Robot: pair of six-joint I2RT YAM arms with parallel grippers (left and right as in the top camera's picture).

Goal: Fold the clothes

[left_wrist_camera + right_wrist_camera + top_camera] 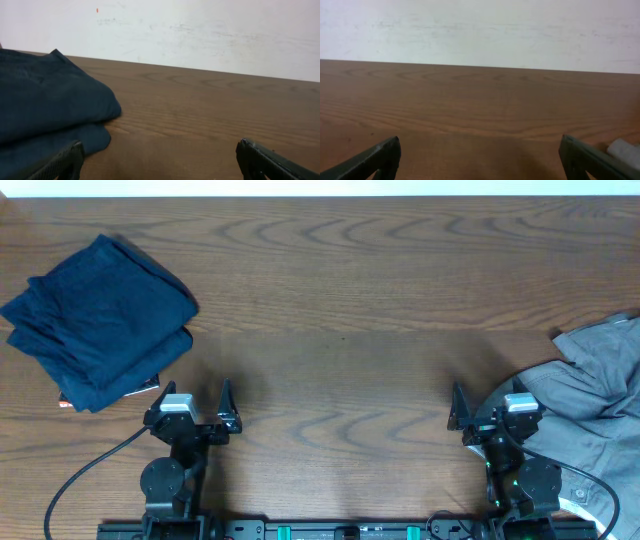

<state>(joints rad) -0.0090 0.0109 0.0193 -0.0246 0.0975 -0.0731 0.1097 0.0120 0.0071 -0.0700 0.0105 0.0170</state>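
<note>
Wooden table [340, 300]; grey shorts [600, 380] crumpled at right edge, unfolded

Grey shorts [592, 385] lie crumpled — unfolded — at the table's right edge.

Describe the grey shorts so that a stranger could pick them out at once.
On the brown wooden table, look to the right edge, towards the robot's side. The grey shorts lie there in a crumpled heap, partly cut off by the overhead view. They are pale grey and unfolded, unlike the dark navy garments stacked folded at the far left.
</note>
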